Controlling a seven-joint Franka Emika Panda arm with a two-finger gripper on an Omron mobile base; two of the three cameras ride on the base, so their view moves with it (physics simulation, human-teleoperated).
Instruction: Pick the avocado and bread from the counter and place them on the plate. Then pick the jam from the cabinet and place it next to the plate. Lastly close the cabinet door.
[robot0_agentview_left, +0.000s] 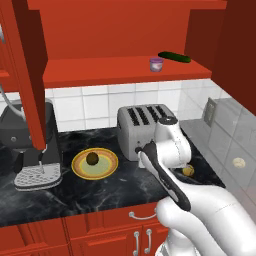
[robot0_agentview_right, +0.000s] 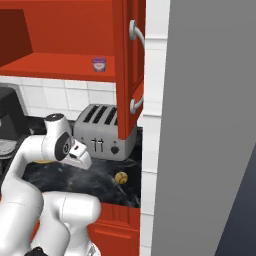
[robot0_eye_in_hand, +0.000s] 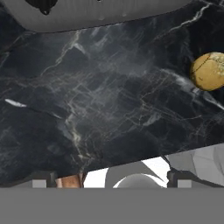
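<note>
The avocado (robot0_agentview_left: 92, 158) sits in the pale green centre of the plate (robot0_agentview_left: 111, 168), which lies on the counter (robot0_agentview_left: 75, 192) between a dark coffee machine (robot0_agentview_left: 27, 142) at the left and a silver four-slot toaster (robot0_agentview_left: 142, 127). The bread (robot0_agentview_left: 188, 170) rests on the black marble to the right of the toaster, near the counter's front edge; in the right base view it (robot0_agentview_right: 121, 177) lies in front of the toaster's (robot0_agentview_right: 102, 131) right corner, and in the hand view it (robot0_eye_in_hand: 209, 71) appears at the right edge, apart from the fingertips.

The gripper (robot0_eye_in_hand: 111, 179) hangs over bare counter (robot0_eye_in_hand: 87, 100) in front of the toaster, with its two dark fingertips (robot0_eye_in_hand: 40, 179) standing wide apart and nothing between them.

Above, the cabinet (robot0_agentview_left: 120, 30) stands open. The jam (robot0_agentview_left: 156, 64) is on its red shelf, upright, just beside a long dark-green vegetable (robot0_agentview_left: 174, 57) lying behind it to the right. In the right base view the jam (robot0_agentview_right: 99, 64) stands near the shelf's front edge. The cabinet door (robot0_agentview_left: 27, 75) is swung out at the left, in front of the coffee machine.
</note>
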